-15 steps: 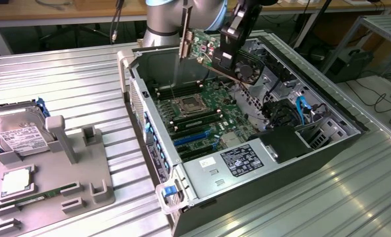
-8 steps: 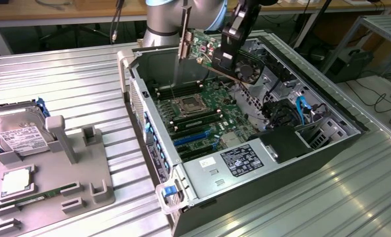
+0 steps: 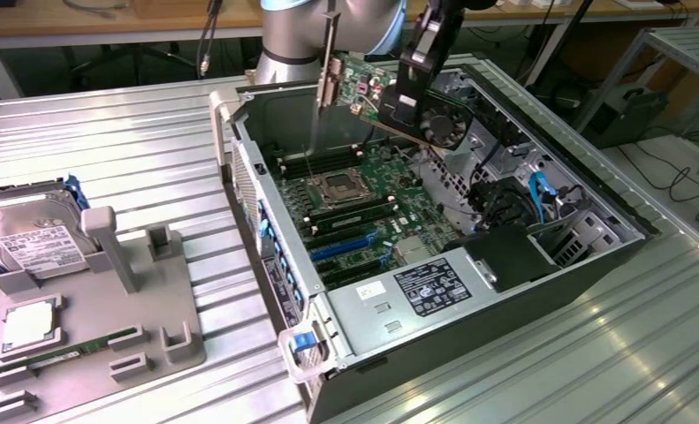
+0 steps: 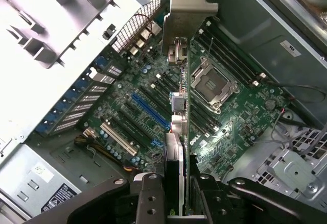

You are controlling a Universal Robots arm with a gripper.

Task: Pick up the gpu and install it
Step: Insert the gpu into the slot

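Note:
The gpu, a green board with a black fan and a silver bracket at one end, hangs tilted above the far end of the open computer case. My gripper is shut on its upper edge. In the wrist view the gpu is seen edge-on, running from between my fingers to its silver bracket. Below it lies the green motherboard with its blue slots. The card is above the board and touches no slot.
Inside the case are the CPU socket, a labelled power supply and a black drive cage. At the exterior view's left a grey fixture holds a hard drive and a memory stick.

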